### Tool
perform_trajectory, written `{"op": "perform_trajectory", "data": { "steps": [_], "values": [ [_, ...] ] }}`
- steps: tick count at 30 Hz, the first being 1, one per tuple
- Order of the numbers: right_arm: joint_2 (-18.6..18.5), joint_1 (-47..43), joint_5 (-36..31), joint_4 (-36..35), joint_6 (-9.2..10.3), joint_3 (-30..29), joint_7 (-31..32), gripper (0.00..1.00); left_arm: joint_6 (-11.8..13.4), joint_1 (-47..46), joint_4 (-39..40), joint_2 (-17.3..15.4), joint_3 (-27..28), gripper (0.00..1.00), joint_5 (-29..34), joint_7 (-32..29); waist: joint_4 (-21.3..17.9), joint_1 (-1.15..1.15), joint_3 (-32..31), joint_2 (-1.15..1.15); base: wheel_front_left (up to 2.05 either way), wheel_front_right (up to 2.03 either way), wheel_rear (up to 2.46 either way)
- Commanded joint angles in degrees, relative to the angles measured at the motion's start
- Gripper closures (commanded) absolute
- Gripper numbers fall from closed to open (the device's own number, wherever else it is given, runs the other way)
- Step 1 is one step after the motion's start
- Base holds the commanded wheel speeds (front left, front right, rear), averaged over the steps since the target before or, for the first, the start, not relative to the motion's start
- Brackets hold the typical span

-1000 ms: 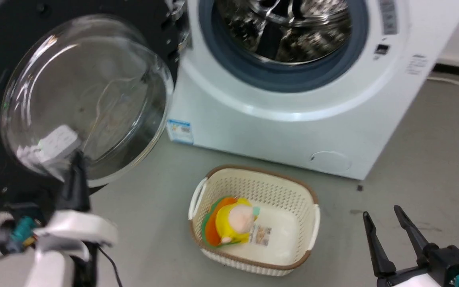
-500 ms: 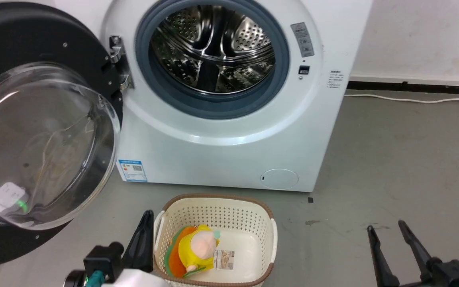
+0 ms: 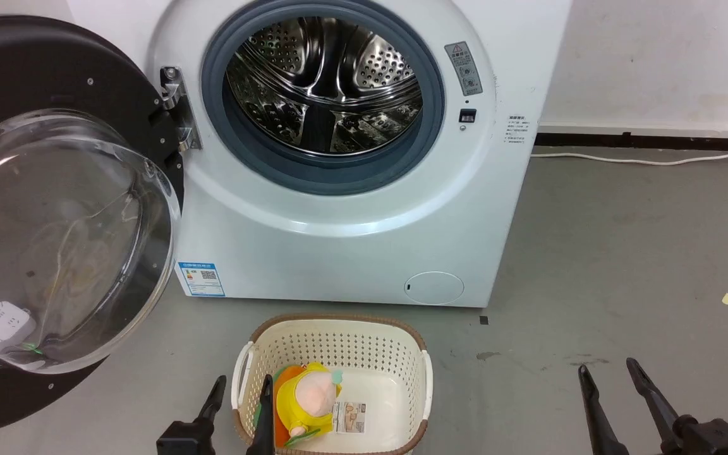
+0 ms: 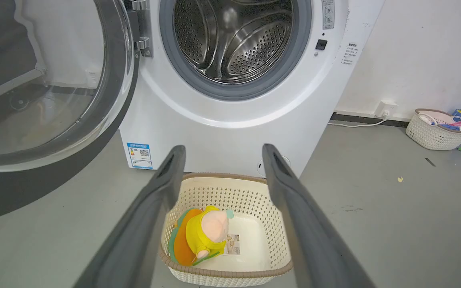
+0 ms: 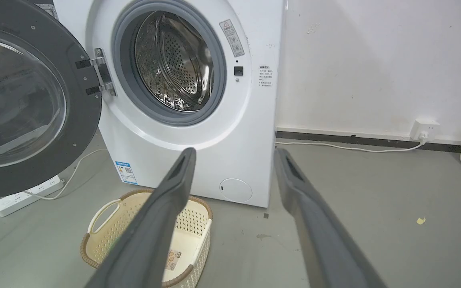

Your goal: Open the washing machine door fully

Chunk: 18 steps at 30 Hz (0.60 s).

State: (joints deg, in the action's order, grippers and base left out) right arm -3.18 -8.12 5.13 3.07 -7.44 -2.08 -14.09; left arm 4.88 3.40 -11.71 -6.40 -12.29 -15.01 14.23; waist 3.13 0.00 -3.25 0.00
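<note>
The white washing machine (image 3: pixel 351 253) faces me with its steel drum (image 3: pixel 323 88) exposed. Its round black door (image 3: pixel 42 82) with the bulging glass bowl (image 3: pixel 54 240) is swung wide to the left on the metal hinge (image 3: pixel 174 104). The door (image 5: pixel 82 100) also stands to the left of the machine (image 5: pixel 230 132) in the right wrist view. My left gripper (image 3: pixel 242 388) is open at the bottom of the head view, apart from the door and holding nothing. My right gripper (image 3: pixel 607 373) is open at the lower right, over bare floor. In the left wrist view the door rim (image 4: pixel 106 120) sits left of my left gripper's fingers (image 4: pixel 166 176).
A cream basket (image 3: pixel 402 344) with a yellow plush toy (image 3: pixel 304 398) stands on the grey floor before the machine. A white cable (image 3: pixel 629 159) runs along the wall. A power strip (image 5: pixel 26 194) lies under the door. Another basket (image 4: pixel 434 132) stands far right.
The head camera has shifted, so the whole scene moved. My left gripper has drawn away from the door's lower edge and now sits beside the basket. The right gripper has also moved.
</note>
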Motion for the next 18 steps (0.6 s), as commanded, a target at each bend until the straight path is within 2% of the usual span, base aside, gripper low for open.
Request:
{"op": "perform_trajectory", "data": {
  "steps": [1, 18],
  "values": [
    [0.3, -0.6, 0.4, 0.2, -0.05, 0.1, -0.3, 0.00, 0.1, -0.1, -0.1, 0.0, -0.2, 0.00, 0.7, 0.5, 0.1, 0.00, 0.0, 0.00, 0.00, 0.00, 0.00],
    [0.3, -0.4, 0.7, 0.9, -0.05, 0.4, -0.6, 0.00, 0.2, -0.6, 2.1, 0.3, -0.1, 0.00, 2.2, 0.8, 0.2, 0.00, 0.3, 0.00, 0.00, 0.00, 0.00]
  ]
}}
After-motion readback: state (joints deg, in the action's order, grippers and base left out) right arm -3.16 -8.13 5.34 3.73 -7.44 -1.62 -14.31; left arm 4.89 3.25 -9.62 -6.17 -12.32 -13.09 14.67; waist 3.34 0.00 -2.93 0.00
